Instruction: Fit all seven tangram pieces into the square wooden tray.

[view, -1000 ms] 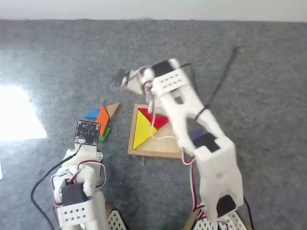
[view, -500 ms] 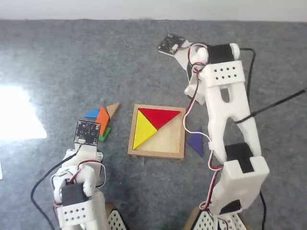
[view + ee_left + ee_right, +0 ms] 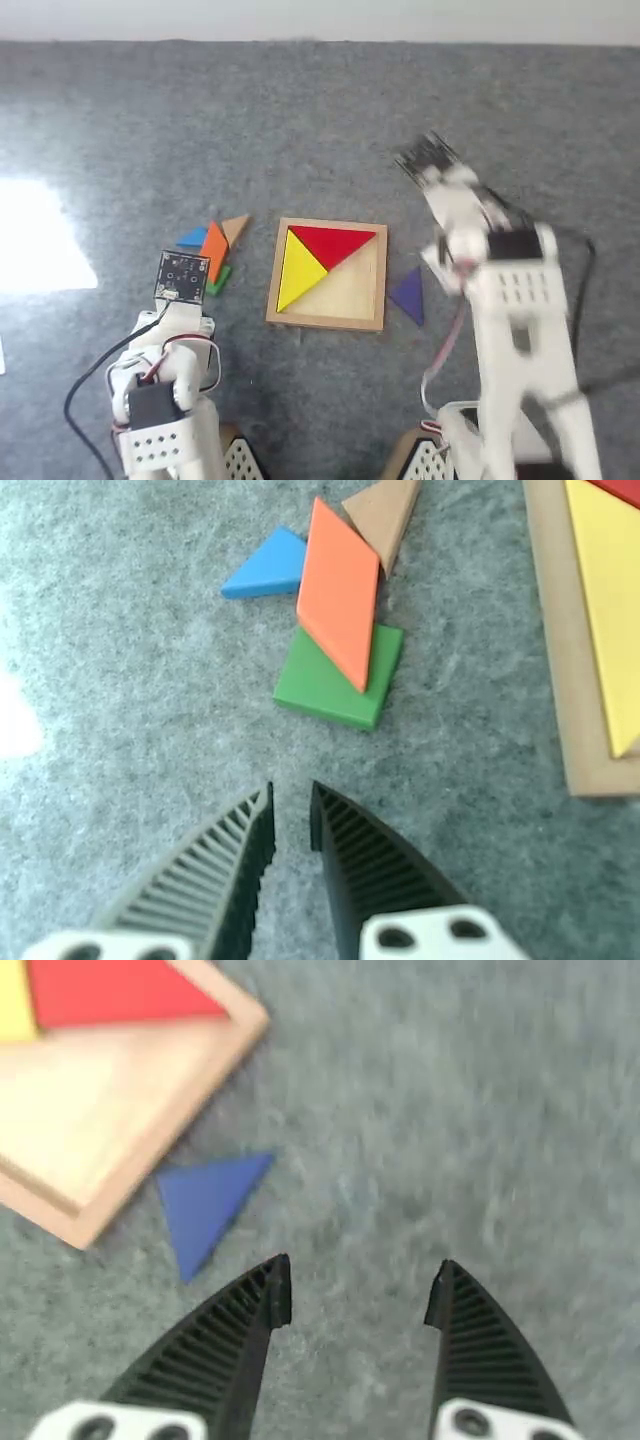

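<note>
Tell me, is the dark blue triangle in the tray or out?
Out: the dark blue triangle lies flat on the table beside the tray, outside its rim.

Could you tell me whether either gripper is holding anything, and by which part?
Nothing is held. The left gripper is barely parted over bare carpet; the right gripper is open near the blue triangle.

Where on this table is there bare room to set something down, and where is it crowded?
Free: the grey mat beyond the tray, and the tray's unfilled half. Crowded: left of the tray, where four pieces bunch together; a dark blue triangle lies on its right.
</note>
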Action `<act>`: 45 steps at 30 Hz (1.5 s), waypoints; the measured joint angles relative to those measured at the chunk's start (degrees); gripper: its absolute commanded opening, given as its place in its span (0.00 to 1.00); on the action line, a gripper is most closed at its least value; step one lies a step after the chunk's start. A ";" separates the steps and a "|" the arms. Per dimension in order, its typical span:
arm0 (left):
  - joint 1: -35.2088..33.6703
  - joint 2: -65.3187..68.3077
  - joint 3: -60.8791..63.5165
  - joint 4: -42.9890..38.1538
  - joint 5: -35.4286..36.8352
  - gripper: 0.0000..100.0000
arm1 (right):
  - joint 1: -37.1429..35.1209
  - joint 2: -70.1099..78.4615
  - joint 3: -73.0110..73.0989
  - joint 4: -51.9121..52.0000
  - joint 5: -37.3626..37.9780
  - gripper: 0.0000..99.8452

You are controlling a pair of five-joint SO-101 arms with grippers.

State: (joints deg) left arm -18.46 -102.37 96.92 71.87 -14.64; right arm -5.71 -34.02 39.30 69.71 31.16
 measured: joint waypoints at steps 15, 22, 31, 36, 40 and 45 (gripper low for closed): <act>7.12 0.00 0.00 0.00 0.00 0.06 | 14.24 -35.34 41.76 -9.05 -3.52 0.22; 9.14 0.00 0.00 -2.11 -5.63 0.06 | 16.35 -34.11 44.48 -13.36 -3.52 0.22; 4.92 2.73 -12.57 -4.75 -10.73 0.06 | 16.53 -29.19 45.63 -17.05 -3.34 0.22; 1.49 20.66 -30.07 -4.92 -10.55 0.06 | 16.53 -28.75 45.63 -17.23 -3.34 0.22; 1.93 43.96 -49.14 0.44 -9.76 0.06 | 16.53 -28.75 45.63 -17.23 -3.34 0.22; 5.54 74.46 -72.44 10.99 -7.12 0.06 | 16.53 -28.75 45.63 -17.23 -3.34 0.22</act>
State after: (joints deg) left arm -12.92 -27.91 24.48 82.86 -21.76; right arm 10.81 -62.77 84.92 52.48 27.82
